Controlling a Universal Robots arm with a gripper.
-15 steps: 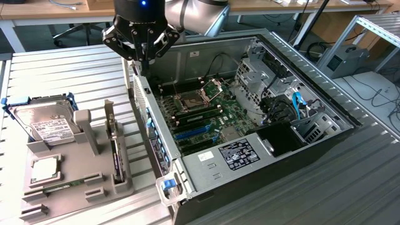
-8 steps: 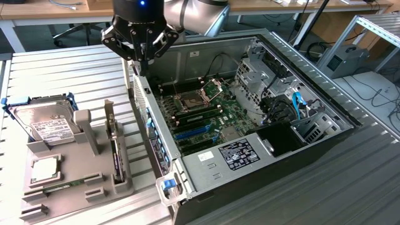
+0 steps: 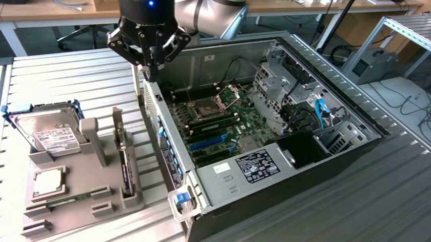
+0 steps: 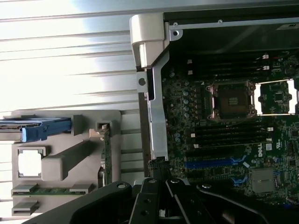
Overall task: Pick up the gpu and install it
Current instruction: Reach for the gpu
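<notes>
The black claw [image 3: 153, 76], fingers together, hangs above the open grey metal computer case [image 3: 202, 63]; the flat green gpu [image 3: 124, 156] stands edgewise in a grey holder [image 3: 81, 186].

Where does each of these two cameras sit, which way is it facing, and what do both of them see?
Exterior view: high up, looking down into the open computer case and grey parts holder; the arm and gripper show over the case wall.
Wrist view: on the wrist, looking down past the gripper's black linkages at the motherboard and holder.
Shared: the case, the holder, the blue-framed hard drive.
</notes>
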